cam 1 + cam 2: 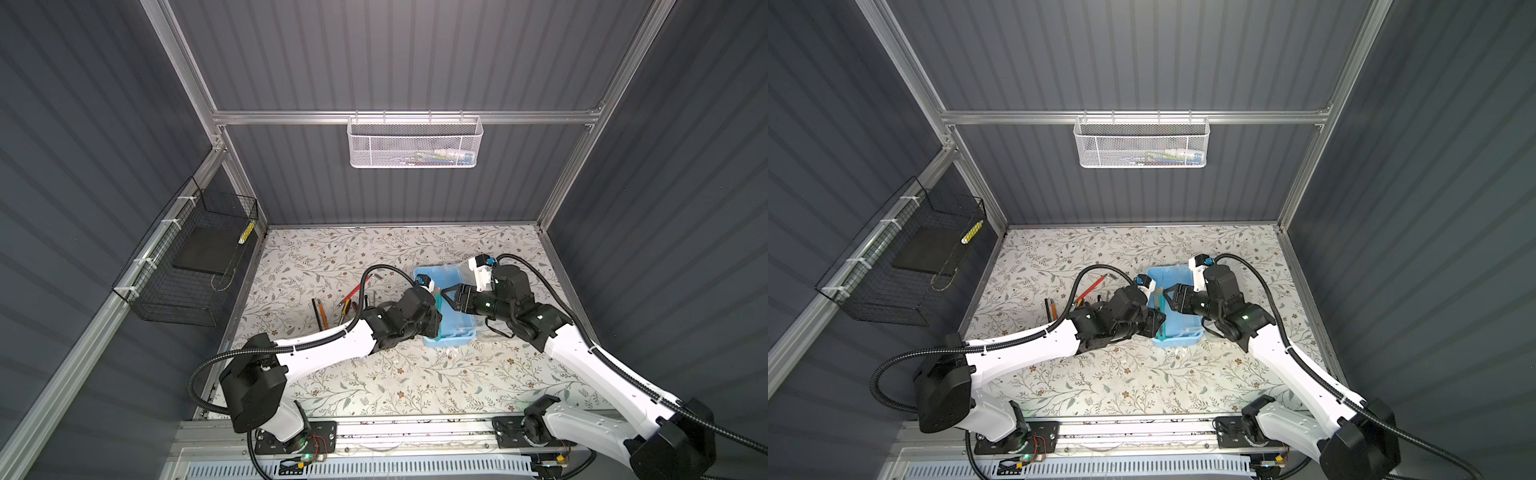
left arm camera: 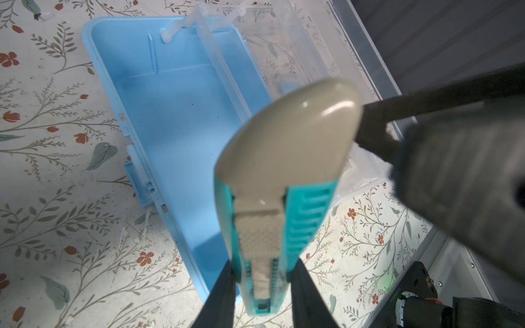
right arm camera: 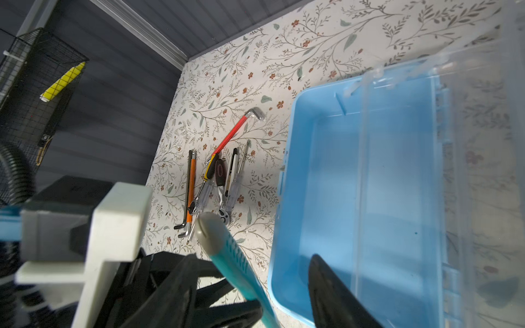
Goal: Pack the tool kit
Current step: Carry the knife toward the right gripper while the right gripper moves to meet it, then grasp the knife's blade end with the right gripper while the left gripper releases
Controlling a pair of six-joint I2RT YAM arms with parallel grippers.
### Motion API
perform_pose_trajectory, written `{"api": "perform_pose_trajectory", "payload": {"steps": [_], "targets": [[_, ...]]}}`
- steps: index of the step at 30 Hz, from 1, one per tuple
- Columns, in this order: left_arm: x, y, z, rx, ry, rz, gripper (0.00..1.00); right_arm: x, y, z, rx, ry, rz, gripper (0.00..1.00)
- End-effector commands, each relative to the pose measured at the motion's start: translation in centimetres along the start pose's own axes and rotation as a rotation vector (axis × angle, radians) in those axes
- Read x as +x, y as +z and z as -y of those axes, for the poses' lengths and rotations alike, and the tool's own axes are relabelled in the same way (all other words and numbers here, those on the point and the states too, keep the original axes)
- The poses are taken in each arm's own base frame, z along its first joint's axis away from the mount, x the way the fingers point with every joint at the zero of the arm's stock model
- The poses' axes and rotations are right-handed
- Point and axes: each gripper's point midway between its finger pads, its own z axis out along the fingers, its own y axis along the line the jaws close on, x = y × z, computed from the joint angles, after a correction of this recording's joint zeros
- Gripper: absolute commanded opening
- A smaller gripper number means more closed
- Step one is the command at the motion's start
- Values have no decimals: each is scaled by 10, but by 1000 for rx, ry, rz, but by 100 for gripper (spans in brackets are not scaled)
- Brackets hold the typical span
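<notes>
Top views both show the tool kit (image 1: 452,336) lying flat, open side up. Its long side runs from the arms' bases toward the back wall (image 1: 395,62). Tools (image 1: 345,305) lie beside the tool kit, on the left arm's side. The left gripper (image 1: 1158,321) and right gripper (image 1: 1169,297) meet above the tool kit.

Left wrist view: the left gripper is squeezed on the teal end of a knife (image 2: 284,142). The knife's tan end sticks out over the tool kit. The tool kit looks empty, and its clear lid (image 2: 284,48) hangs open off one long side.

Right wrist view: the right gripper's fingers (image 3: 326,286) stand apart, with the knife between them. I cannot tell if they touch it.

My guess: packing is at its very start. Nothing is inside, the tools wait outside, and the lid must shut last.
</notes>
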Motion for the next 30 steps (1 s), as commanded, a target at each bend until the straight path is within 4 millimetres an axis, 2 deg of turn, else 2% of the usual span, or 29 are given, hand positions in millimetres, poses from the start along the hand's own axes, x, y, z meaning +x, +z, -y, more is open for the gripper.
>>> {"api": "perform_pose_trajectory", "payload": {"steps": [1,10,12,13,18,26,30], "targets": [[-9,-8,13,70,-3,21,22,2,0,-7,-26,-22,-24,61],[-12,-9,24,125,-2,22,22,8,8,-9,-52,-22,-56,59],[-13,-10,29,152,-1,27,22,8,8,-15,-85,-20,-58,58],[-14,-11,31,164,-2,28,22,13,16,-12,-84,-10,-88,57],[-18,-16,38,200,0,47,21,11,20,-12,-84,-11,-90,53],[-21,-22,47,255,-7,67,22,10,22,-14,-97,-14,-90,42],[-20,-21,45,254,-14,65,23,11,22,-15,-101,-17,-91,34]]}}
